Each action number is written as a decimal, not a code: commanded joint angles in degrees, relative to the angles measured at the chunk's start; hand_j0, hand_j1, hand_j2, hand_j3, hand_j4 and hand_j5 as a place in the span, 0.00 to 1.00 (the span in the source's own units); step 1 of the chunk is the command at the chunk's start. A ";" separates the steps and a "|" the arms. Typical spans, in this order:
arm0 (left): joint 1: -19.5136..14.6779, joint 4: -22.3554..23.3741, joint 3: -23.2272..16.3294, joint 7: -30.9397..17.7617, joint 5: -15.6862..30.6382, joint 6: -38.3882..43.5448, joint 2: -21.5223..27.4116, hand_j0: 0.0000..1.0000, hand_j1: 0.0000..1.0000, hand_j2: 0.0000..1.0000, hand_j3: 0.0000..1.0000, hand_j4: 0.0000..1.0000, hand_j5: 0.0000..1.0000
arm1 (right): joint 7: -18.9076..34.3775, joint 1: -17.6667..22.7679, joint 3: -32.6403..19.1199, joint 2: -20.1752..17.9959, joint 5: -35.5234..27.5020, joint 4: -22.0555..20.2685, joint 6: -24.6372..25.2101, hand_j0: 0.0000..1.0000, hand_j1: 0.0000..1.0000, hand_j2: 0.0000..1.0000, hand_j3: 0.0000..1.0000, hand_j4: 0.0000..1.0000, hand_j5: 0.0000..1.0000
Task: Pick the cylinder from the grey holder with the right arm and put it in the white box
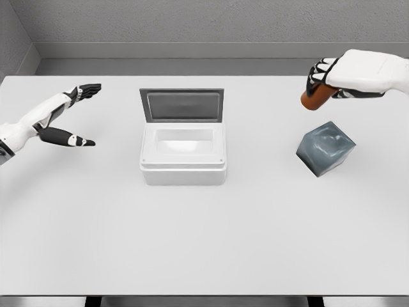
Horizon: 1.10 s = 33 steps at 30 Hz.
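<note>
White table [204, 249] against a grey wall. Centre: white box [183, 153], lid raised at its far side, interior in view. Right: grey holder [325, 148], tilted on the tabletop. Far right: right hand [348, 77], fingers curled around the brown cylinder [315, 98], held in the air above and beyond the holder. Left: left hand [73, 115], fingers spread, holding nothing.

The surface [204, 256] carries one white box [183, 157] and one grey holder [325, 148]; one cylinder [316, 97] and two robot hands show, left robot hand [80, 115], right robot hand [348, 75].
</note>
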 commanded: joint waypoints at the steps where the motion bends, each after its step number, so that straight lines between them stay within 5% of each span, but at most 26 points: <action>1: 0.00 -0.11 -0.09 -0.15 0.20 0.04 -0.18 1.00 1.00 1.00 1.00 1.00 1.00 | -0.01 0.00 0.07 3.74 -0.42 0.01 0.20 0.25 0.25 0.25 0.25 0.25 0.25; 8: 0.35 -0.20 -0.09 -0.33 0.20 0.04 -0.09 1.00 1.00 1.00 1.00 1.00 1.00 | -0.01 -2.90 3.76 14.11 0.29 0.27 0.20 0.25 0.25 0.25 0.25 0.25 0.25; 15: 0.35 -0.29 -0.09 -0.41 0.11 0.04 -0.18 1.00 1.00 1.00 1.00 1.00 1.00 | -0.01 -4.48 4.29 14.47 0.37 1.24 0.20 0.25 0.25 0.25 0.25 0.25 0.25; 33: 0.35 -0.29 -0.09 -0.42 0.11 0.04 -0.18 1.00 1.00 1.00 1.00 1.00 1.00 | -0.01 -3.43 10.35 14.47 0.37 -4.91 0.20 0.25 0.25 0.25 0.25 0.25 0.25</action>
